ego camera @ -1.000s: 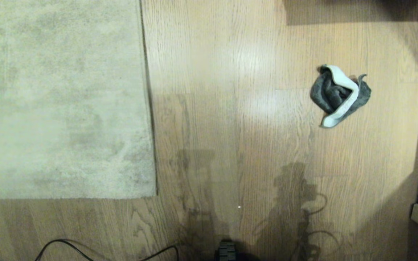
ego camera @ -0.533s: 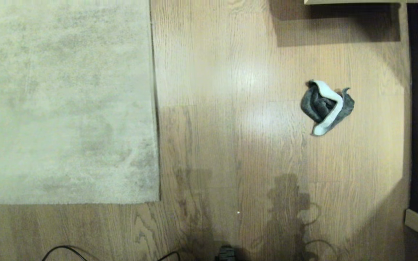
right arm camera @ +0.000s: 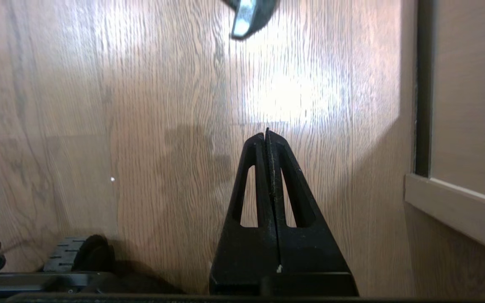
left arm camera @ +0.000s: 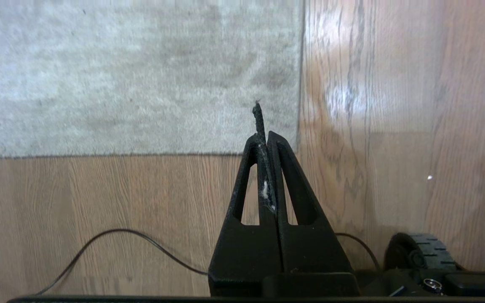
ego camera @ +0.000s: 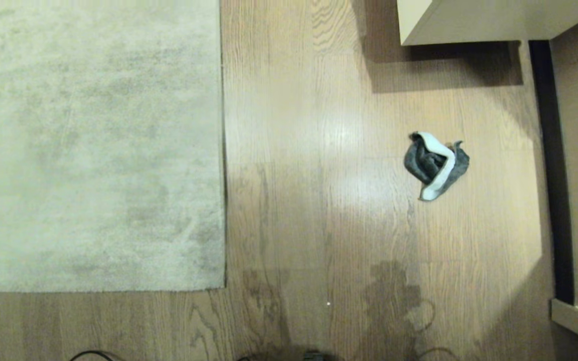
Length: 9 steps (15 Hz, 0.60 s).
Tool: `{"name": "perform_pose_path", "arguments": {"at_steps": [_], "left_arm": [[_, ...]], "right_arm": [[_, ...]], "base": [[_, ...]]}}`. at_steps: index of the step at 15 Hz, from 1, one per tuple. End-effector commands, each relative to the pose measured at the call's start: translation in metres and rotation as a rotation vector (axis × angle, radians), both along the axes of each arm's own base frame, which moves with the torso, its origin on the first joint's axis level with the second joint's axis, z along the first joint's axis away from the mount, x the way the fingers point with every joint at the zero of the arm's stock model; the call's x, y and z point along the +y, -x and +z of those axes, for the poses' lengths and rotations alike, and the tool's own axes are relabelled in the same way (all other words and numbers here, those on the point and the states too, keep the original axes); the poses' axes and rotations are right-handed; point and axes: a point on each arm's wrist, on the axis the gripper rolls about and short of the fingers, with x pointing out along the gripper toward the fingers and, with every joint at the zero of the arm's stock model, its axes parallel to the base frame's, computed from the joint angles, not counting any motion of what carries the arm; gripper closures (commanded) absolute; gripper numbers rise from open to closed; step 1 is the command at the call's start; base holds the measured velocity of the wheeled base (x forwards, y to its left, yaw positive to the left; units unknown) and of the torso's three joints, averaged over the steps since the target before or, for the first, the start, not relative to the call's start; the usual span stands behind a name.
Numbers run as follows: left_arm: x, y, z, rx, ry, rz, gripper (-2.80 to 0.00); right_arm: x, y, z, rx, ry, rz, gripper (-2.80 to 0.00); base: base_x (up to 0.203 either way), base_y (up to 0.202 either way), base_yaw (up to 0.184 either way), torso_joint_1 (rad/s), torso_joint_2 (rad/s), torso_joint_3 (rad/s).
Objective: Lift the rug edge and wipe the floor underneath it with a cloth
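The cloth [ego camera: 435, 165] lies crumpled on the floor [ego camera: 319, 150] ahead and to the robot's right, well apart from the rug [ego camera: 93, 145] on the left. The right claw [right arm camera: 266, 134], shut and empty, is nearer it; the left claw [left arm camera: 264, 135], also shut, faces the rug's corner.

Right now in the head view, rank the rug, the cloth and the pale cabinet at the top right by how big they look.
1. The rug, by far the largest, though cut off by the frame.
2. The pale cabinet, only partly in view, so its real size is unsure.
3. The cloth, small and crumpled on the floor.
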Motion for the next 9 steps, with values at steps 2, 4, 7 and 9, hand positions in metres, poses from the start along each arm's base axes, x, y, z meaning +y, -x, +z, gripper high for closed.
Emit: {"name": "perform_pose_path", "arguments": {"at_steps": [2,4,7,9], "left_arm": [[0.0,-0.0001,0.0001,0.0,0.0,0.001,0.0],[0.0,-0.0001,0.0,0.001,0.0,0.001,0.0],[0.0,-0.0001,-0.0001,0.001,-0.002,0.002,0.0],[0.0,-0.0001,-0.0001,0.001,0.0,0.001,0.0]], "right_arm": [[0.0,-0.0001,0.0001,0.001,0.001,0.0,0.0],[0.0,-0.0001,0.0001,0.001,0.001,0.0,0.0],[0.0,-0.0001,0.0001,0.001,0.001,0.0,0.0],[0.0,-0.0001,0.0001,0.001,0.001,0.0,0.0]], "base": [[0.0,0.0,0.0,0.003,0.0,0.203],[0.0,0.0,0.0,0.0,0.0,0.2],[0.0,0.0,0.0,-0.001,0.0,0.205],[0.0,0.0,0.0,0.002,0.01,0.204]]}}
